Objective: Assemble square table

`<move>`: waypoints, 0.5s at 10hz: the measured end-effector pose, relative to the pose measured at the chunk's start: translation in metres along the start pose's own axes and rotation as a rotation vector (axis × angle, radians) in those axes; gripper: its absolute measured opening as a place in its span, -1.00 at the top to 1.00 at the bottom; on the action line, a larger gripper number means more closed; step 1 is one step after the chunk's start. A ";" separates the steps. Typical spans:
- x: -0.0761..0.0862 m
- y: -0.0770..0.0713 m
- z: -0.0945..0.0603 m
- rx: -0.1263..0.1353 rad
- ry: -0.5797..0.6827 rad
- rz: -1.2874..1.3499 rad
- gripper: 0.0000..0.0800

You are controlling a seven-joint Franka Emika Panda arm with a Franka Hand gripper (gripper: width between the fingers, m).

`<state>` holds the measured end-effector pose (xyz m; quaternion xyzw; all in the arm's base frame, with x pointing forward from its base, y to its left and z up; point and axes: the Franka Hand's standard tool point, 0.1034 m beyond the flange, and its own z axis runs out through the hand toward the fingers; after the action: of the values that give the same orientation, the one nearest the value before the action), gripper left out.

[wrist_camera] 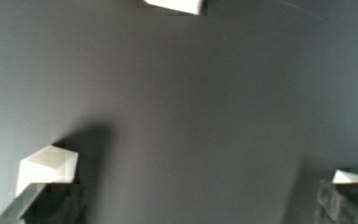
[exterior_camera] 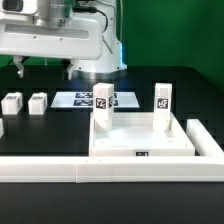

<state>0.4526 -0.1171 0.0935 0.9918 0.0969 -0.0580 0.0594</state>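
Note:
The white square tabletop (exterior_camera: 142, 146) lies inside the corner of the border wall, with a tag on its near side. Two white tagged legs stand upright in its far corners, one (exterior_camera: 103, 101) towards the exterior view's left and one (exterior_camera: 162, 101) towards its right. Two more legs (exterior_camera: 12, 103) (exterior_camera: 38, 102) lie loose on the black table at the exterior view's left. My gripper (exterior_camera: 44, 68) hangs above and behind the loose legs, open and empty. In the wrist view the gripper (wrist_camera: 201, 176) has its white fingertips (wrist_camera: 48, 165) wide apart over bare dark table.
The long white L-shaped border wall (exterior_camera: 100, 171) runs along the front and up the exterior view's right. The marker board (exterior_camera: 78, 100) lies flat behind the tabletop. A small white corner (wrist_camera: 176, 5) shows at the wrist view's edge; I cannot tell what it is.

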 end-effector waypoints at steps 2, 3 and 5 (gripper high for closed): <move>0.002 -0.004 0.000 0.006 0.002 -0.003 -0.62; 0.000 -0.003 0.000 0.014 -0.003 -0.011 -0.62; -0.021 0.005 0.013 0.080 -0.025 0.004 -0.62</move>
<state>0.4321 -0.1279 0.0842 0.9928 0.0918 -0.0739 0.0212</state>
